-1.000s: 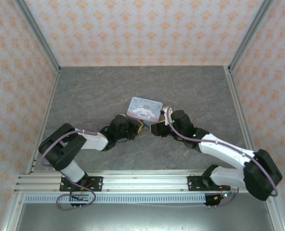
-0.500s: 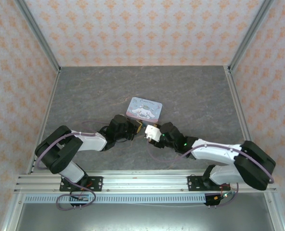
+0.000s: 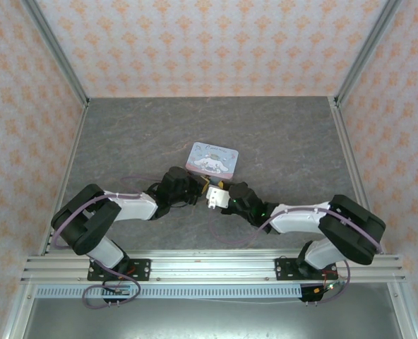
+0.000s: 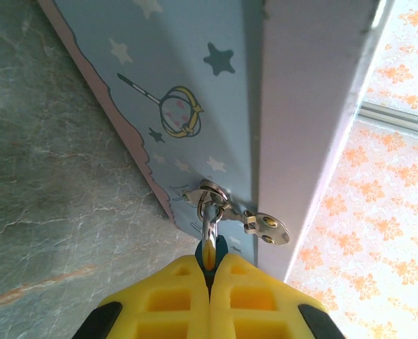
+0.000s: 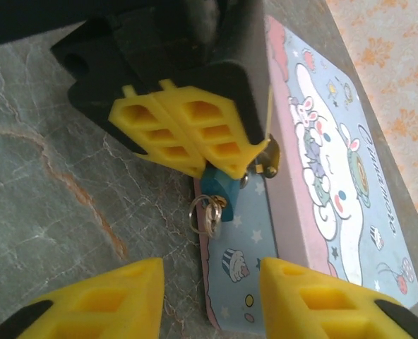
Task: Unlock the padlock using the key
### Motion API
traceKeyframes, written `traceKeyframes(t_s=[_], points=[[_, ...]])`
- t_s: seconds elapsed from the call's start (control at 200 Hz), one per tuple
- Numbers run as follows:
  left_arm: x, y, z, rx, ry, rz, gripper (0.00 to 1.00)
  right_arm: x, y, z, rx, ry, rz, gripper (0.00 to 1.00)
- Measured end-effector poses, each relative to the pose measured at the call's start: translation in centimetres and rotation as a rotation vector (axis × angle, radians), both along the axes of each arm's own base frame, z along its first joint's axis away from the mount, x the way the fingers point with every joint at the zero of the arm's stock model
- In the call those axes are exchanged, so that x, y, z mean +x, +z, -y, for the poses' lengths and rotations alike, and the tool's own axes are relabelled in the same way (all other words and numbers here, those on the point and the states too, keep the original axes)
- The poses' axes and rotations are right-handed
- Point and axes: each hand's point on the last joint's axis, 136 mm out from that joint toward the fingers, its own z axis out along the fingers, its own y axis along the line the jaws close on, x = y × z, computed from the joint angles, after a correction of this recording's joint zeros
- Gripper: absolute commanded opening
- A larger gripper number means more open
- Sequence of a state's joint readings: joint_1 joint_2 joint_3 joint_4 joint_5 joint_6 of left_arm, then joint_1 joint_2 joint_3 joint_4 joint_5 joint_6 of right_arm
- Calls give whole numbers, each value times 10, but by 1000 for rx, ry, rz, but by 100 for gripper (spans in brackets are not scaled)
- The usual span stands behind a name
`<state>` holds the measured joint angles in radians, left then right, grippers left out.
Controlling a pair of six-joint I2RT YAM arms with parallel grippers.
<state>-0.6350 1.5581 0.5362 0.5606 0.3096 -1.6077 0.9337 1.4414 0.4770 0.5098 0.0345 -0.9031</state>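
Observation:
The small teal padlock (image 5: pixel 219 189) hangs by its silvery shackle (image 4: pixel 209 220) from the hasp (image 4: pixel 267 228) on the front wall of the pale blue cartoon tin (image 3: pixel 211 158). My left gripper (image 4: pixel 210 263) is shut on the padlock body, with its yellow fingers (image 5: pixel 188 134) pressed together. A key ring (image 5: pixel 207 213) dangles from the padlock's lower end; the key's blade is hidden there. Facing it, a short way in front of the ring, my right gripper (image 5: pixel 212 300) stands open with nothing between its fingers. Both grippers meet just in front of the tin, left gripper (image 3: pixel 199 188) and right gripper (image 3: pixel 220 198).
The tin (image 5: pixel 322 176) lies flat on the grey marbled table (image 3: pixel 124 134), just behind both grippers. Patterned walls and metal posts enclose the table at the back and both sides. The arms' base rail (image 3: pixel 209 268) runs along the near edge.
My right arm has swung left and lower, bringing its gripper up close to the padlock, and its jaws have narrowed somewhat. The left gripper has stayed at the padlock.

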Motion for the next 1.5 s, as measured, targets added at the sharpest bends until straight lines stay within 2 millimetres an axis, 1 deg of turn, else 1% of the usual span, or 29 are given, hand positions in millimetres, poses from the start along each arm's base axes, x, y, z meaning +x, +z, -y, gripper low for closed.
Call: traceKeyframes(t_s=[0.105,0.245,0.43,0.816,1.101,1.501], points=[[0,0,0,1,0,-2,0,2,-5,-2,-13,1,-9,31],[-1,-2,-1,8,0,-11,0,4,-6,-6,-12,0,-10,30],[-2,-4,-1,15,0,-20,0,7,-6,-11,-10,6,-13,26],[-2,-6,-2,22,3,-26,0,14,-9,-18,-4,-11,-13,0],[-2,-5,-2,21,3,-25,0,15,-7,-17,96,-98,-78,0],[0,-4,-3,24,12,-20,0,17,-7,-20,363,-281,-270,0]])
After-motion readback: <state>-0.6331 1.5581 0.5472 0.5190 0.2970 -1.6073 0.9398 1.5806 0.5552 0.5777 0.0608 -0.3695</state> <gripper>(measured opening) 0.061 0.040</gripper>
